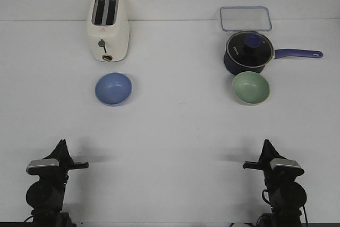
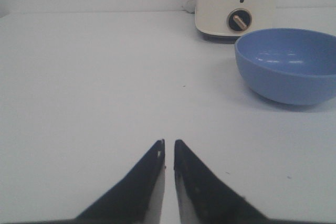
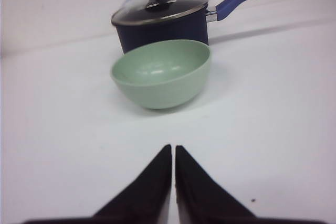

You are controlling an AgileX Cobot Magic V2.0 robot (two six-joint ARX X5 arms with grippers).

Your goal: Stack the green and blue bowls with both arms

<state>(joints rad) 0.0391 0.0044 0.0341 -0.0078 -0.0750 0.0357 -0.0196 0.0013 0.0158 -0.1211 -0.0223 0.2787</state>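
Note:
The blue bowl (image 1: 113, 89) sits upright on the white table at the left, in front of the toaster; it also shows in the left wrist view (image 2: 287, 65). The green bowl (image 1: 251, 87) sits at the right, touching or nearly touching the navy saucepan behind it; it also shows in the right wrist view (image 3: 161, 74). My left gripper (image 1: 63, 144) is shut and empty near the front left, well short of the blue bowl; its tips show in the left wrist view (image 2: 169, 142). My right gripper (image 1: 265, 143) is shut and empty near the front right, its tips (image 3: 173, 147) pointing at the green bowl.
A cream toaster (image 1: 108, 27) stands at the back left. A navy saucepan (image 1: 248, 52) with a glass lid stands at the back right, its blue handle (image 1: 298, 53) pointing right. A clear rectangular lid (image 1: 245, 18) lies behind it.

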